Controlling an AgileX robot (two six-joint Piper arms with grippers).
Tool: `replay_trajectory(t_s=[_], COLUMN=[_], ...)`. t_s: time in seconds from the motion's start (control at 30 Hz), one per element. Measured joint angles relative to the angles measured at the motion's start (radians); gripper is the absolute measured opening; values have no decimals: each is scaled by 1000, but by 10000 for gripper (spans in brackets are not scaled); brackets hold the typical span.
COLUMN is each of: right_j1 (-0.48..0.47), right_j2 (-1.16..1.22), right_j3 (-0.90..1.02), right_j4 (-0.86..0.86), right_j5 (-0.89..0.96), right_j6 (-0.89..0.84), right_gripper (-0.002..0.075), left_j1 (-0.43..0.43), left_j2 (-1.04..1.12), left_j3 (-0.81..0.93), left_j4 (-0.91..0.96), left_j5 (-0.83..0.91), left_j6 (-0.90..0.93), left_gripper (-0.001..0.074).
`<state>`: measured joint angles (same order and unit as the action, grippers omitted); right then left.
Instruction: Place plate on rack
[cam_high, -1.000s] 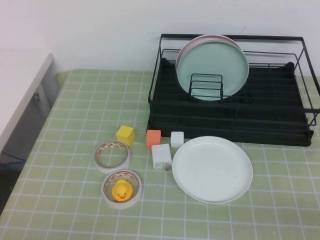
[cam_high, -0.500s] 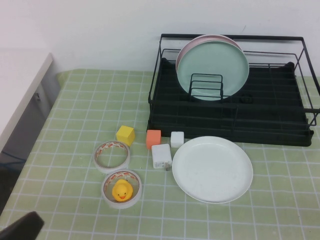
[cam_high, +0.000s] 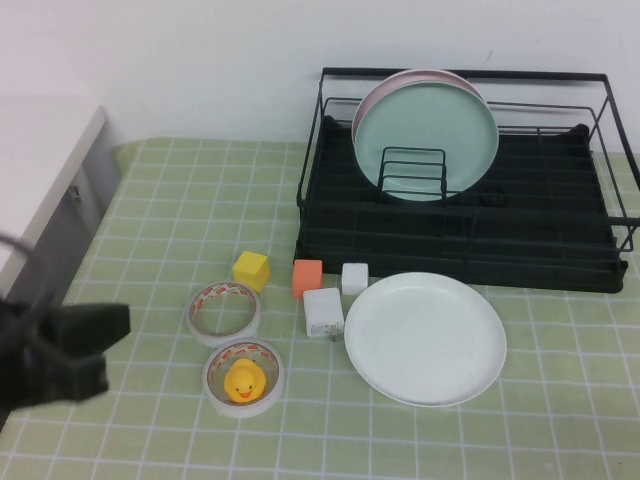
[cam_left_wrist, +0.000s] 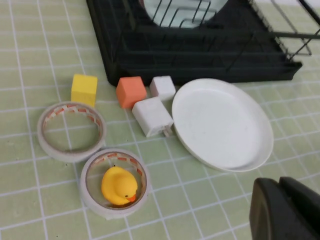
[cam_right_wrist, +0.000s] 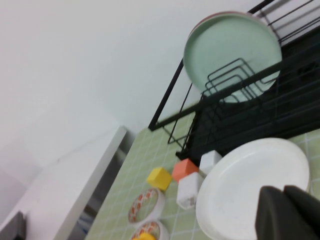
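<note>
The white plate (cam_high: 425, 338) lies flat on the green checked cloth just in front of the black wire rack (cam_high: 540, 200). It also shows in the left wrist view (cam_left_wrist: 222, 122) and the right wrist view (cam_right_wrist: 255, 185). The rack (cam_left_wrist: 190, 55) (cam_right_wrist: 295, 90) holds a mint-green plate (cam_high: 425, 135) upright with a pink plate (cam_high: 400, 82) behind it. My left gripper (cam_high: 95, 340) (cam_left_wrist: 280, 184) is shut and empty, high over the table's left, well apart from the plate. My right gripper (cam_right_wrist: 284, 192) is shut and empty, short of the plate, off its near side; it is out of the high view.
Left of the plate lie a white charger block (cam_high: 323, 311), a white cube (cam_high: 354, 278), an orange cube (cam_high: 307, 277) and a yellow cube (cam_high: 251, 270). A tape roll (cam_high: 224, 312) and a second roll holding a rubber duck (cam_high: 243, 377) lie nearer my left arm. A white counter (cam_high: 40, 170) borders the left.
My left arm has come into the high view from the lower left corner and risen to the right. The plate and the rack have not moved.
</note>
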<state>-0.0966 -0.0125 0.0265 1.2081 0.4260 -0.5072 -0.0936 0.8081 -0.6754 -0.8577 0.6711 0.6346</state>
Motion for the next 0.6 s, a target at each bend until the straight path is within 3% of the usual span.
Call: replay_trajectory(t_s=[0.13,0.23,0.6], right_j1=[0,0,0], right_j2=[0,0,0], right_j3=[0,0,0], right_j4=[7,27,33], right_j5=[39,52,52], right_j6=[-67,-114,-160], right_gripper=[11,11,11], left_j1=[-11,-70,-434], left_j2=[142,230,563], left_j3=[-71,-106,-284], left_j4=[4,49,437], left_j5=[9,-11,-86], left_j6=[15,4,-328], left_gripper=[-1,-1,-1])
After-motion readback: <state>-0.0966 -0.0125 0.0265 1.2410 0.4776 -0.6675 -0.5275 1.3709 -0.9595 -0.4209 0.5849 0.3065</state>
